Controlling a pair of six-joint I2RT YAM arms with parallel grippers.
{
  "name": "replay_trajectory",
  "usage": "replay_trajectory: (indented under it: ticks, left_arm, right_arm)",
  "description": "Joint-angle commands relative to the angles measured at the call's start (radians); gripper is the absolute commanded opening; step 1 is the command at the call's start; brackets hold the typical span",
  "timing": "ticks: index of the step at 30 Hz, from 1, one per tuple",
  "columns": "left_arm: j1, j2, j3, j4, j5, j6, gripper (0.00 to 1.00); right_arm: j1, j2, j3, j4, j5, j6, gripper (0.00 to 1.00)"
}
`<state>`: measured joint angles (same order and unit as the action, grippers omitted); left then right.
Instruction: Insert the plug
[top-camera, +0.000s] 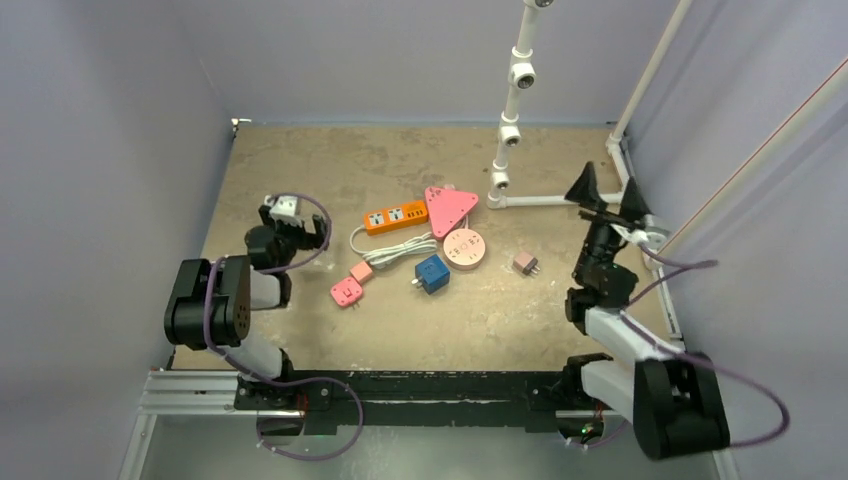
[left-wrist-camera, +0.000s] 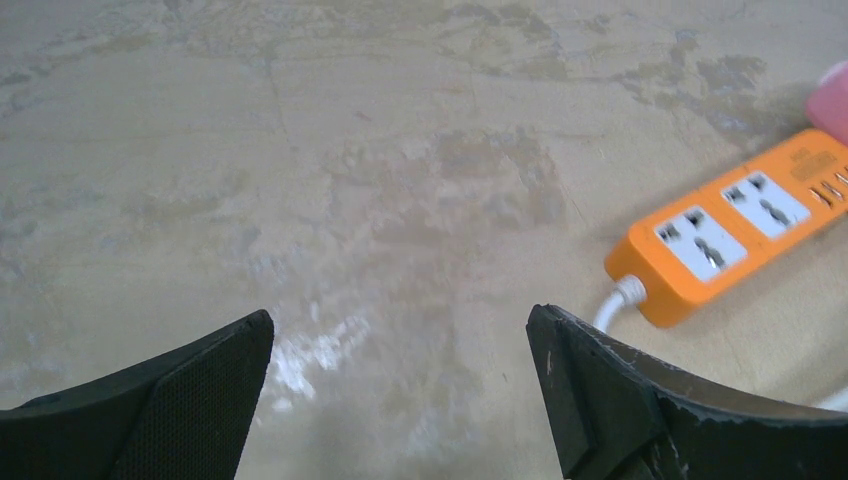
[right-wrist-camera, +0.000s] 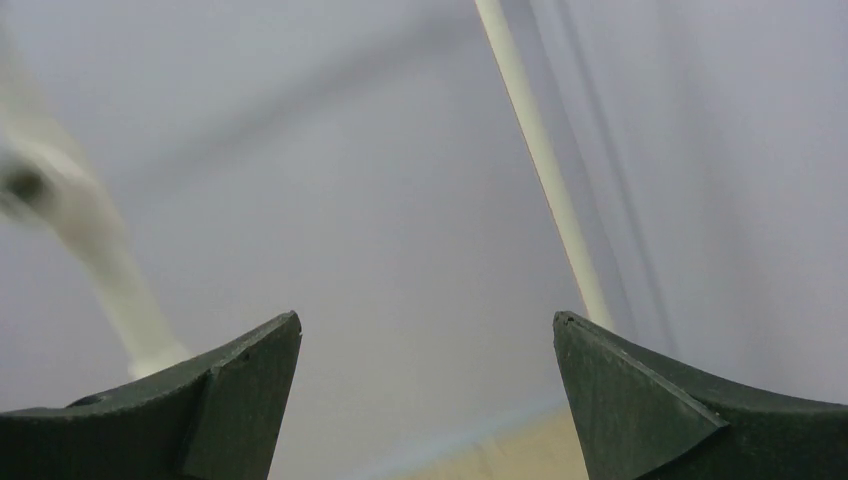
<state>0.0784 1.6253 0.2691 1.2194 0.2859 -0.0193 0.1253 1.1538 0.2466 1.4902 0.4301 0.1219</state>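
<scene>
On orange power strip (left-wrist-camera: 735, 235), markings blurred

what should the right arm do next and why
Probably tip the right arm down toward the small brownish plug, which lies alone on the table nearest it: its jaws stand open and empty, pointing at the wall, with nothing picked up yet.

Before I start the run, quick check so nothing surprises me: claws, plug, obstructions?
Left claw and right claw open, empty. Pink plug loose on table; orange power strip sockets vacant. White cord coiled beside strip.
</scene>
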Motion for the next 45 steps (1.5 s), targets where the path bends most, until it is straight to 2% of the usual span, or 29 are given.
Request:
replay_trajectory:
  ticks: [1, 3, 5, 7, 9, 13, 15, 17, 23, 28, 35, 39, 45]
  left_arm:
    - [0.049, -0.08, 0.271, -0.442, 0.08, -0.052, 0.99]
    - [0.053, -0.079, 0.399, -0.652, 0.125, -0.035, 0.99]
    - [0.053, -0.086, 0.489, -0.796, 0.19, 0.008, 0.99]
    - [0.052, -0.109, 0.54, -0.885, 0.225, 0.015, 0.99]
    - [0.053, -0.143, 0.578, -0.973, 0.25, 0.058, 0.99]
    - [0.034, -0.21, 0.659, -1.233, 0.273, 0.186, 0.99]
    - [0.003, -0.236, 0.697, -1.383, 0.244, 0.299, 0.99]
    - [-0.025, -0.263, 0.696, -1.454, 0.221, 0.366, 0.99]
    - [-0.143, -0.264, 0.691, -1.492, 0.158, 0.421, 0.99]
    - [-0.157, -0.231, 0.702, -1.462, 0.125, 0.363, 0.99]
    - [-0.131, -0.195, 0.754, -1.482, 0.042, 0.249, 0.99]
    - [-0.051, -0.15, 0.824, -1.495, 0.05, 0.151, 0.99]
    - [-0.006, -0.128, 0.85, -1.453, 0.034, 0.165, 0.99]
  right_arm:
    - [0.001, -0.182, 0.157, -0.035, -0.037, 0.157, 0.99]
    - [-0.008, -0.218, 0.256, -0.255, -0.004, 0.347, 0.99]
    - [-0.034, -0.251, 0.306, -0.349, -0.178, 0.402, 0.99]
    - [-0.035, -0.256, 0.355, -0.423, -0.32, 0.376, 0.99]
    - [-0.014, -0.248, 0.422, -0.535, -0.377, 0.299, 0.99]
    - [0.083, -0.306, 0.413, -0.654, -0.311, 0.237, 0.99]
    - [0.188, -0.315, 0.407, -0.711, -0.211, 0.213, 0.99]
    - [0.32, -0.294, 0.415, -0.762, -0.095, 0.203, 0.99]
    - [0.59, -0.188, 0.429, -0.821, 0.023, 0.272, 0.99]
    - [0.777, -0.026, 0.48, -0.824, 0.068, 0.269, 0.99]
    - [0.844, 0.301, 0.716, -0.843, -0.03, 0.244, 0.96]
    - [0.845, 0.529, 0.897, -0.98, -0.064, 0.285, 0.92]
    - [0.845, 0.63, 0.99, -1.041, -0.106, 0.347, 0.99]
